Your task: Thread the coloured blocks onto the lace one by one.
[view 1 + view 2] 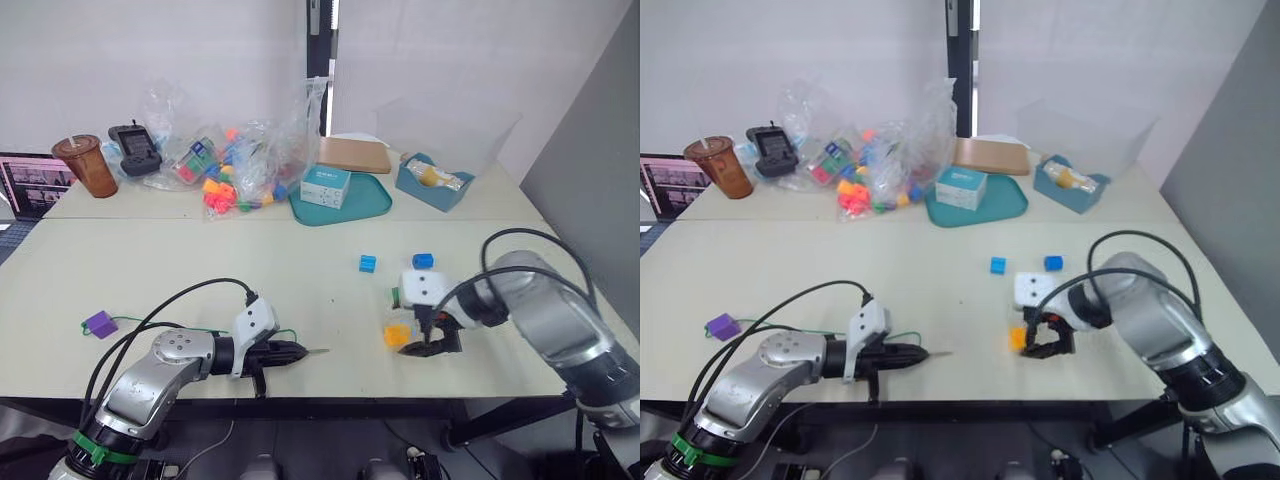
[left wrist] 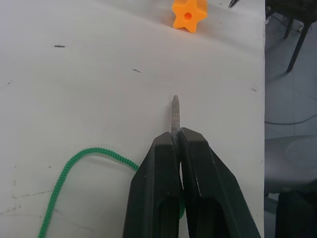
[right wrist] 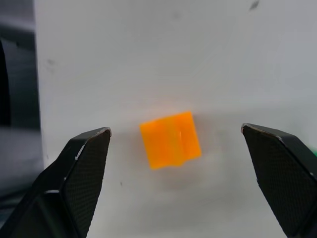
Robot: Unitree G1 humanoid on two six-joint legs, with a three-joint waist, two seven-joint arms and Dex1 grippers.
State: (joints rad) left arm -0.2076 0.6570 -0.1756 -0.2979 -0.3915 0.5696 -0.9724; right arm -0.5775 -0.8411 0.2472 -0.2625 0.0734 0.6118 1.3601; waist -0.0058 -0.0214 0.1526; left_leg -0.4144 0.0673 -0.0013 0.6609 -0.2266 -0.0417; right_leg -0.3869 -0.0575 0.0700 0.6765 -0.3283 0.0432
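Head stereo pair looking down across table (image 1: 300,290), wrist cameras close above tabletop, both seeing orange block (image 3: 171,139)

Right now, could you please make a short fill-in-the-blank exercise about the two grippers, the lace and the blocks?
1. The left gripper is shut on the grey tip of the ____ lace.
2. The right gripper is ____, one finger on each side of the orange block.
3. The purple block lies on the robot's ____ side of the table.

Missing words: green; open; left
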